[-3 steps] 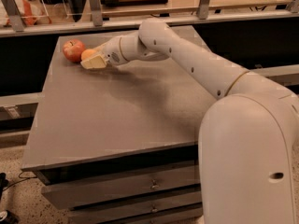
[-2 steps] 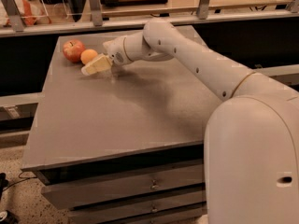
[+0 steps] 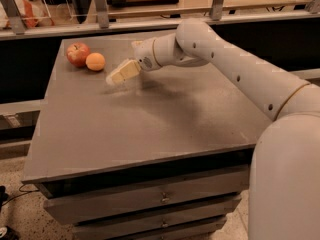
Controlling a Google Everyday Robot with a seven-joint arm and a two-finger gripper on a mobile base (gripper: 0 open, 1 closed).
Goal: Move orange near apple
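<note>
The orange point(image 3: 95, 61) sits on the grey table top point(image 3: 150, 119) at the far left, touching or almost touching the red apple point(image 3: 78, 54) on its left. My gripper point(image 3: 119, 75) hangs just above the table, a short way right of and in front of the orange. It is apart from the orange, open and holding nothing. The white arm reaches in from the right.
The table has drawers point(image 3: 160, 199) in its front. A railing with metal posts point(image 3: 100, 6) runs behind the table's far edge. The robot's white body point(image 3: 285, 184) fills the lower right.
The gripper has let go of the orange beside the apple and drawn back to the right and toward the front. The orange stays where it was left.
</note>
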